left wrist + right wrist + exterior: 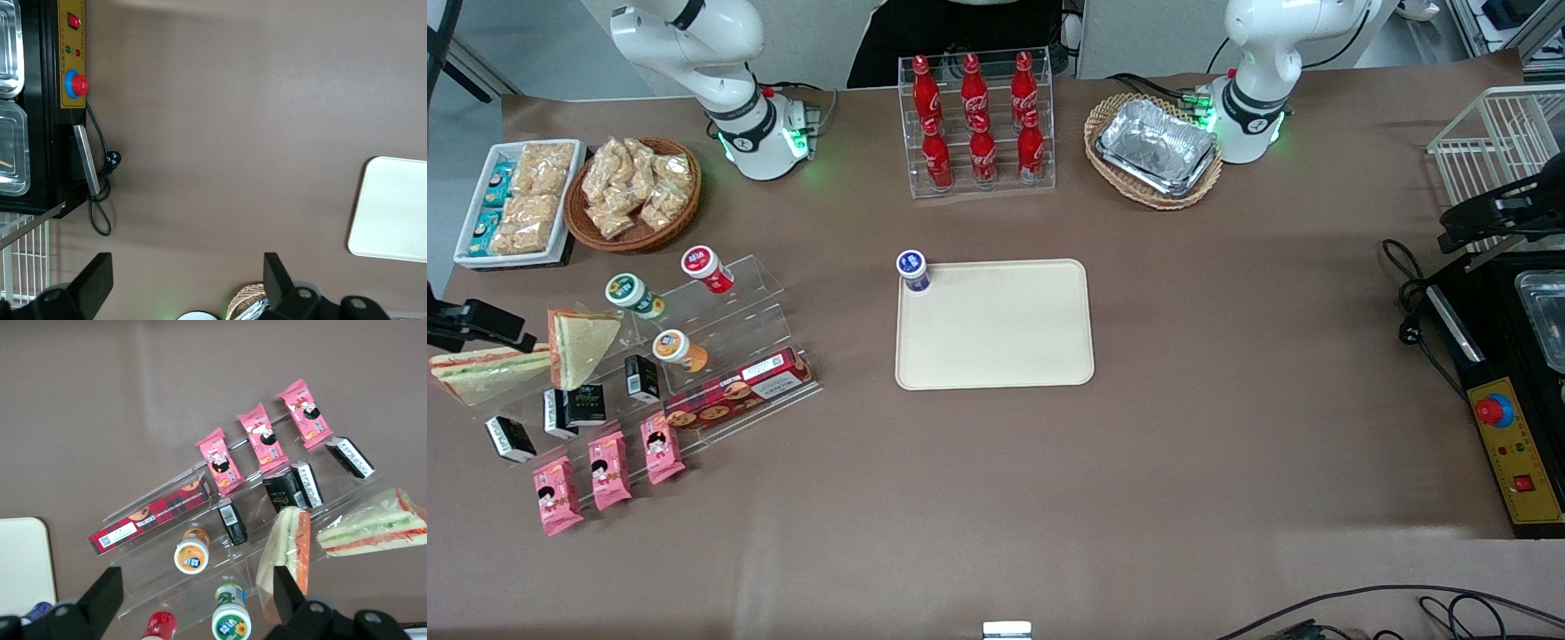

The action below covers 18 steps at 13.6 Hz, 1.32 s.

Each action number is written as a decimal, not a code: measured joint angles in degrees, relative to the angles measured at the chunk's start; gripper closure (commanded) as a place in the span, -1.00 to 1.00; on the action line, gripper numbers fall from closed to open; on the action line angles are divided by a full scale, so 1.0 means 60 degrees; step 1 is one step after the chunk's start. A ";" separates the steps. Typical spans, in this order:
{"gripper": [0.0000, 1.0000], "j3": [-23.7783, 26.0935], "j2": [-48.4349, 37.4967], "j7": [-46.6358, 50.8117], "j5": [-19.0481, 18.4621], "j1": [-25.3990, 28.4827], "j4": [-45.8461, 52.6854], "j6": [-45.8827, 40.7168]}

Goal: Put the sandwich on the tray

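Note:
The sandwich (pixel 489 369) (pixel 373 530) is a wrapped white-bread wedge whose cut side shows a red and green stripe. It lies on the clear acrylic rack (pixel 720 338) at the working arm's end of the table. A second wedge (pixel 580 342) showing its pale bread face leans beside it. The cream tray (pixel 1005 338) (pixel 23 567) lies flat mid-table. My gripper (pixel 480 322) (pixel 193 600) hangs open above the rack's small bottles, close to the sandwich, with nothing between its fingers (pixel 100 593).
A blue-capped bottle (pixel 912 269) stands on one tray corner. The rack also holds small bottles (pixel 633 295), black cartons, a biscuit box (pixel 738 389) and pink packets (pixel 609 471). Cola bottles (pixel 978 124), snack baskets and a foil-tray basket (pixel 1156 151) stand farther from the front camera.

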 measured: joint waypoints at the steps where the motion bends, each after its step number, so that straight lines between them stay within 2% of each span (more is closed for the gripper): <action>1: -1.00 -0.0020 -0.0005 0.0000 0.0000 -0.0061 0.0001 0.0000; 8: -1.00 -0.0228 -0.0109 0.1512 0.0001 -0.0129 0.0000 -0.0193; 13: -1.00 -0.0558 -0.0110 0.4502 0.0002 -0.0179 0.0001 -0.0278; 18: -1.00 -0.1124 -0.0099 0.5830 0.0001 -0.0193 -0.0012 -0.0320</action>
